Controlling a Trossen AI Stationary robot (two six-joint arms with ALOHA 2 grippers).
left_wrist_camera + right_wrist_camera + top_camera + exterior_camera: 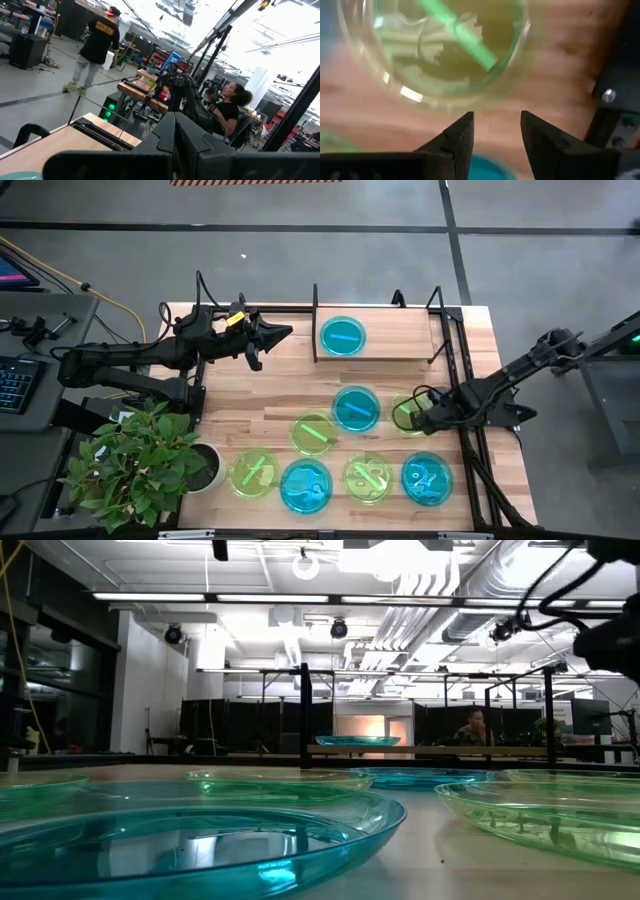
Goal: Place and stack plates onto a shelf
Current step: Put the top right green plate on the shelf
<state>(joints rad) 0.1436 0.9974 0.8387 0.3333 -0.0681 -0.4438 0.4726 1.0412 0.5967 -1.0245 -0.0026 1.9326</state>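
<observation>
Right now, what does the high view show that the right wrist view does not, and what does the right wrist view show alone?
Only the high view shows the whole table, the shelf holding one blue plate, the other plates, a plant and the left arm waiting by the shelf. Only the right wrist view shows the right gripper from close by, jaws open, beside the green plate. Both show that green plate under the right gripper.
</observation>
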